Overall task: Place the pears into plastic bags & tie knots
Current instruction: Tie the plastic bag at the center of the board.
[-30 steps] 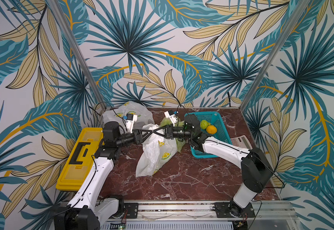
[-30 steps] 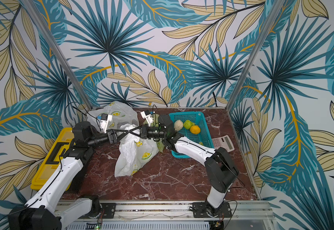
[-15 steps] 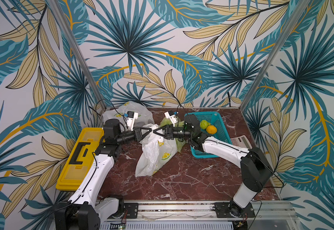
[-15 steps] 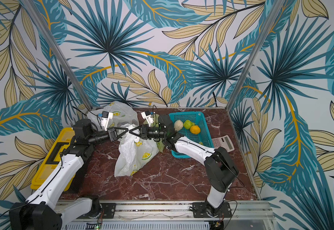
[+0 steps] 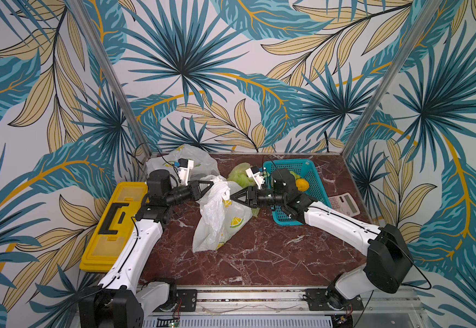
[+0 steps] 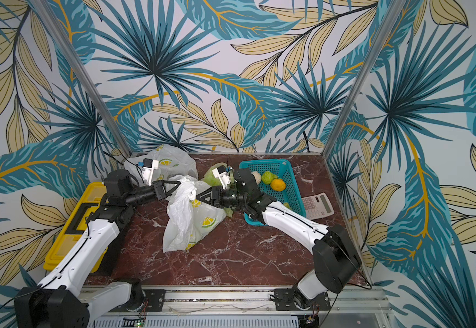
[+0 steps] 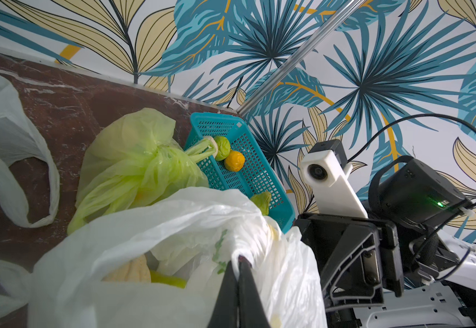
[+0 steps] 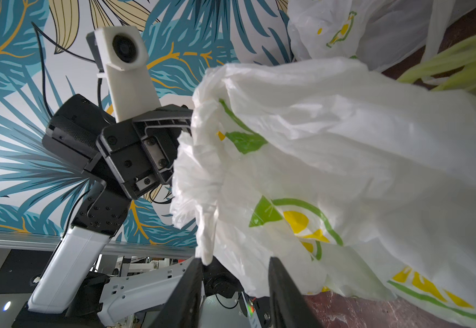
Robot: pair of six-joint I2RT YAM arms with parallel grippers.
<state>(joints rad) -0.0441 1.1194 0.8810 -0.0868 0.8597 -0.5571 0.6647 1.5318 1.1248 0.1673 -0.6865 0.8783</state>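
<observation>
The white bag [image 5: 217, 224], beside the teal basket [image 5: 315, 171], is pinched at its bunched top by the pressed-together left gripper [image 5: 213, 184]. The right gripper [image 5: 232, 198] is held spread just off it. Between bag and basket a knotted yellow-green bag [image 5: 238, 176] is wedged. Pears [image 6: 268, 177] and an orange fruit [image 6: 278, 184] are seen in the basket.

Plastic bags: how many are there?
3: a white bag at the back left, a yellow-green bag beside the blue basket, and a second white bag in the middle, pinched by the left claw.
</observation>
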